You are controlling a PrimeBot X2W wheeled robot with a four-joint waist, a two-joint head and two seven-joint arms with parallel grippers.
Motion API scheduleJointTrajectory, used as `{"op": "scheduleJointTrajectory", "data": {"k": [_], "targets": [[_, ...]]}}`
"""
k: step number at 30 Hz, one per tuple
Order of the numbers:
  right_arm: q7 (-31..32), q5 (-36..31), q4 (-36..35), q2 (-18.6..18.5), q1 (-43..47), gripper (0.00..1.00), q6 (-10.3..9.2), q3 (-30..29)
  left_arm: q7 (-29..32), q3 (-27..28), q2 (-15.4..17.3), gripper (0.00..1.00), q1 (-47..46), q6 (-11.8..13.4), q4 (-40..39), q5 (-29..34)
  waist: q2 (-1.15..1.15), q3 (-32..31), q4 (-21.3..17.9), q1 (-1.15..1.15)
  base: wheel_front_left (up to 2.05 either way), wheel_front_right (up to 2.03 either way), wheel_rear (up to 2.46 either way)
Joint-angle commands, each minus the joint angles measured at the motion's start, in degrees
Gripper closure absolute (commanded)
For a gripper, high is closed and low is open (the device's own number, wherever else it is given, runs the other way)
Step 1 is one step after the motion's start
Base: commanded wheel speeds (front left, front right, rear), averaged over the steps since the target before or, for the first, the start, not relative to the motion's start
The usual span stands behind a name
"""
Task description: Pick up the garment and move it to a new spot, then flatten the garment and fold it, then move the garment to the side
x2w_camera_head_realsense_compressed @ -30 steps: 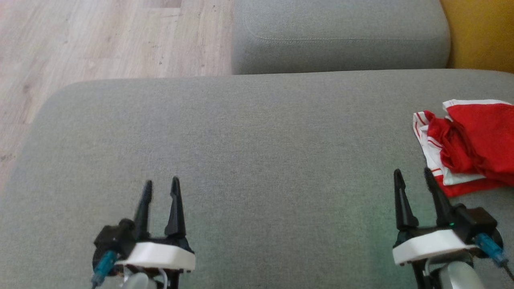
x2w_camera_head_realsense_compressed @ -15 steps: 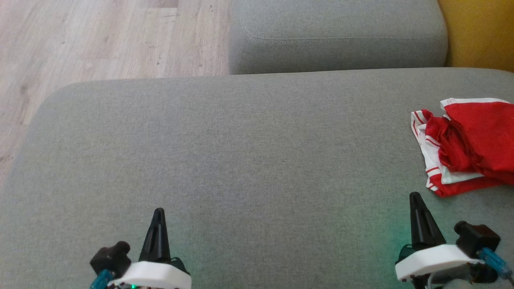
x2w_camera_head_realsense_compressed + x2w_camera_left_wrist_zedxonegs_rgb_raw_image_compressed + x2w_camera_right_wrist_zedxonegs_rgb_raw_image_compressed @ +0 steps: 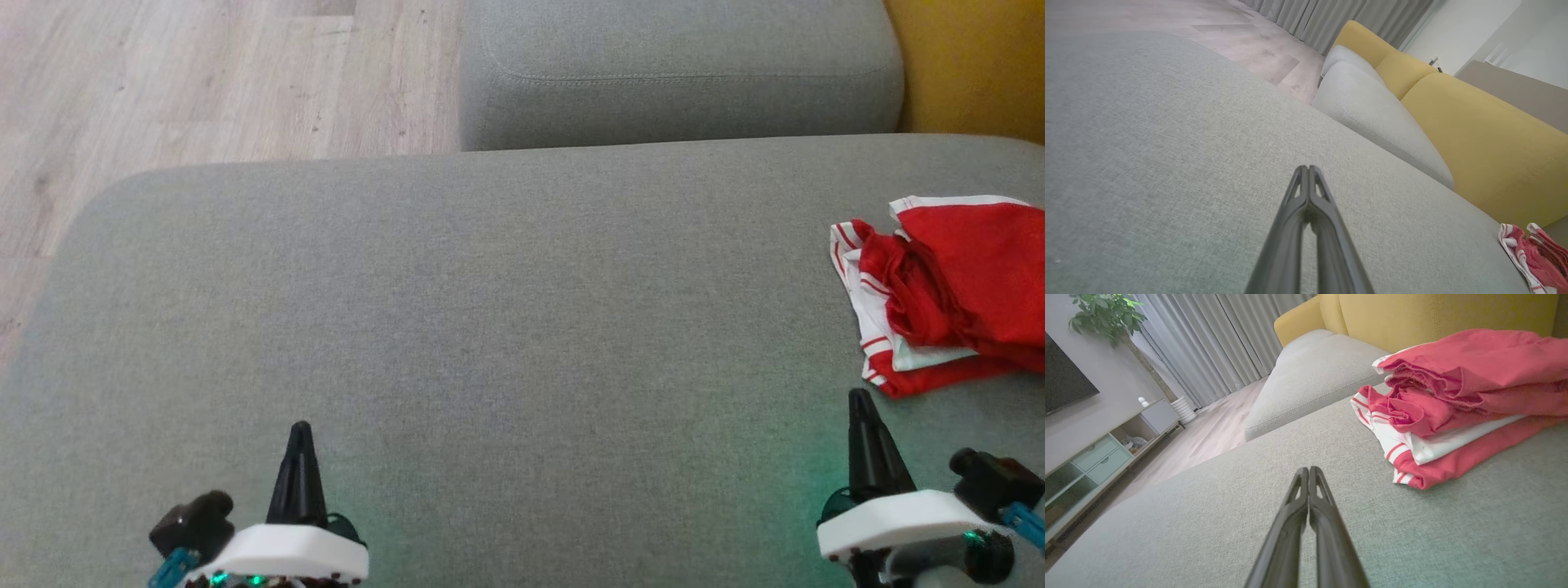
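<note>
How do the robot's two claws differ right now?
The right gripper sits close to the near corner of the red and white garment; the left gripper faces bare grey cushion, far from it. The right gripper reaches slightly farther forward than the left gripper. Both are shut, fingers pressed together, holding nothing.

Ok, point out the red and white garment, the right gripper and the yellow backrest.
red and white garment (image 3: 963, 269): head view, red upper fold.
right gripper (image 3: 1308, 469): right wrist view, shut fingertips.
yellow backrest (image 3: 1474, 134): left wrist view, front face.
</note>
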Motion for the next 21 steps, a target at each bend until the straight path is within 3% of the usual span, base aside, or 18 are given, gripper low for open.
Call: {"op": "scheduleJointTrajectory", "data": {"k": [1,21], "targets": [[0.24,1.70,-2.07,-0.12,-2.90,1.00,0.00,-0.25,0.43,1.31,0.09,1.00,-3.04,-0.32,-2.02,-1.26,0.00,0.01,-0.04,0.00,0.00,0.00,0.00],[3.55,15.12,-2.73,-0.16,-3.94,1.00,-0.01,-1.34,3.81,4.42,0.17,1.00,-3.45,-1.30,-3.28,-12.24,0.00,0.16,-0.79,0.00,0.00,0.00,0.00]]}}
